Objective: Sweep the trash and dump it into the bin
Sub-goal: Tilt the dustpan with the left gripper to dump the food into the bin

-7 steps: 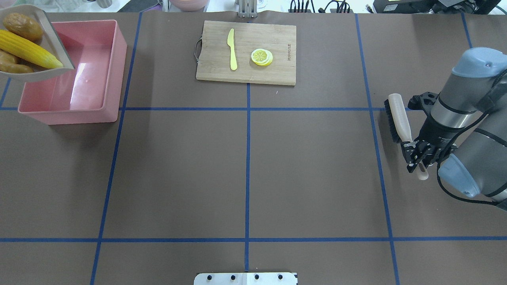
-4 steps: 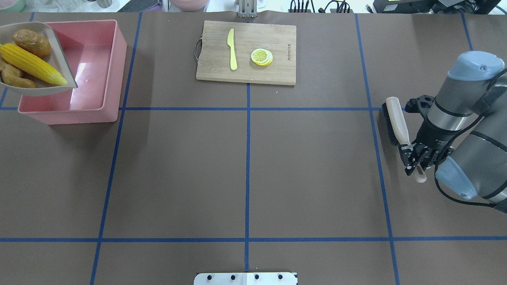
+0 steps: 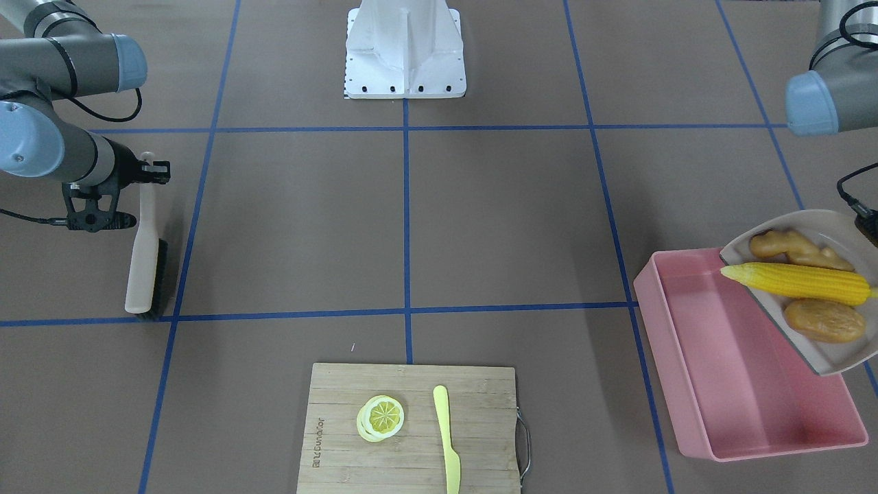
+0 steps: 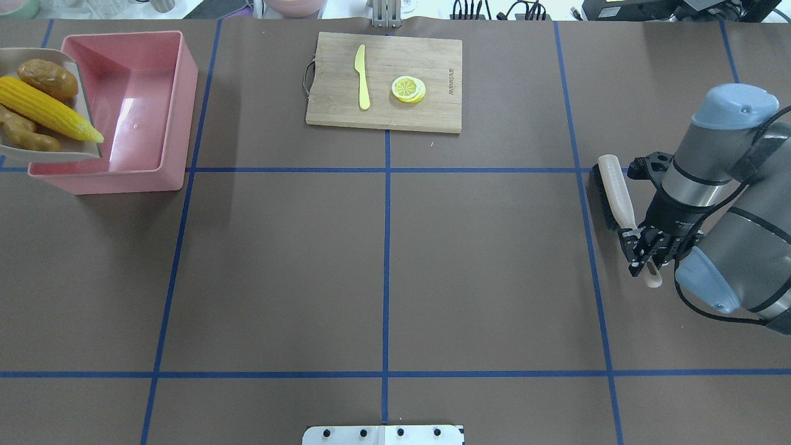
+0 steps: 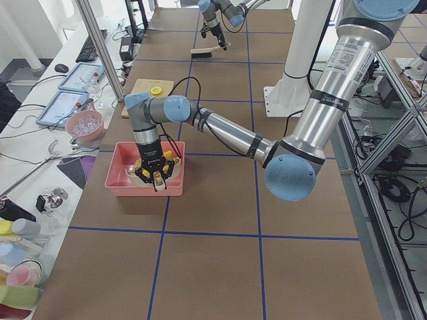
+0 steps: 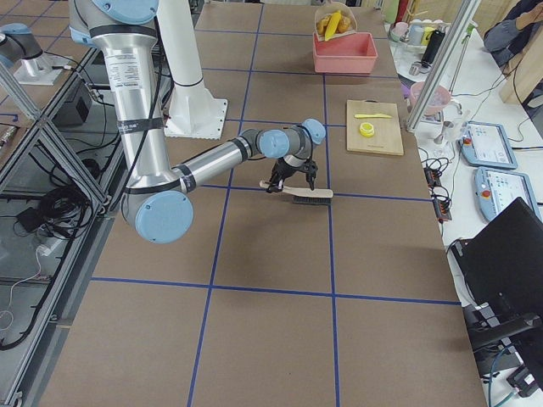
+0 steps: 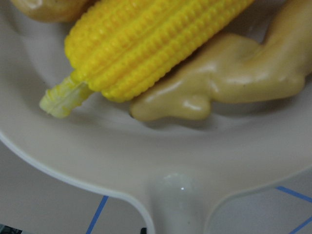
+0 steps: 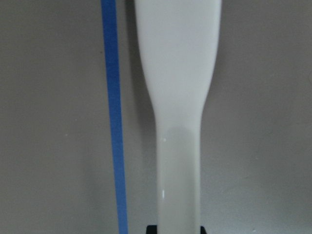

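dustpan (image 3: 831,358): over bin (image 4: 111,179) rim, trash (image 4: 46,108) ready to slide
left pincer (image 5: 155,179): holds dustpan by its handle
right pincer (image 4: 642,252): clamps brush (image 4: 615,188), parked near table's right edge

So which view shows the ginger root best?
Exterior front-facing: the ginger root lies nearly whole in the dustpan, beside the corn cob. Left wrist is close but cropped; overhead cuts it at the frame edge; side views show little.

We count one corn cob (image 4: 49,109), one potato (image 4: 48,79) and one ginger root (image 4: 25,133), three in all. We also find one pink bin (image 4: 148,86), one dustpan (image 3: 833,357), one brush (image 4: 615,191), one cutting board (image 4: 426,62), one yellow knife (image 4: 362,77) and one small pile of lemon slices (image 4: 408,88).
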Robot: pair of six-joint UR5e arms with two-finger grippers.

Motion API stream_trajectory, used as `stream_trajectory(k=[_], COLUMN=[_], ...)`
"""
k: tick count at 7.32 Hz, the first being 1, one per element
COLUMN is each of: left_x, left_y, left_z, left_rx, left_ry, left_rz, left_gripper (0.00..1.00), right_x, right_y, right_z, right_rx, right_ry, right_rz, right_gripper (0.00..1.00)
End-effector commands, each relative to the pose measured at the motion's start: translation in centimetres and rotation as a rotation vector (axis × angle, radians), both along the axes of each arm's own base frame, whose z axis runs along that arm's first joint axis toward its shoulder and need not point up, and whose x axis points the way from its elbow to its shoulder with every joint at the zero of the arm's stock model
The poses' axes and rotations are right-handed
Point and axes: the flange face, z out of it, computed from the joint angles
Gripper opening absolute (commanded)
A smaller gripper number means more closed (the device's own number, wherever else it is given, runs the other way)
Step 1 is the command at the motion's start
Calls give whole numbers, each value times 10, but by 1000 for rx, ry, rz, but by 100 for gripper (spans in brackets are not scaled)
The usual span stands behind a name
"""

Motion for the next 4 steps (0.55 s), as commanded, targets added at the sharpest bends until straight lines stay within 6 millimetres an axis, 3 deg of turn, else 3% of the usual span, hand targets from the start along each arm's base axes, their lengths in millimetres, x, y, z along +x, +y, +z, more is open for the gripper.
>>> stream_trajectory(k=[1,4], left_x=[-1,20], left_y=[-23,-20], left_z=[-29,-31], left_rx=[-14,-52], left_ry=[-79,-212], left_rz=[33,132], left_gripper=[0,0], right_x=[-6,-9], right_y=[-7,-10], right_z=[-9,-9], right_rx=[12,3], right_ry=[-10,-5], right_rz=[0,8], right_gripper=[1,9])
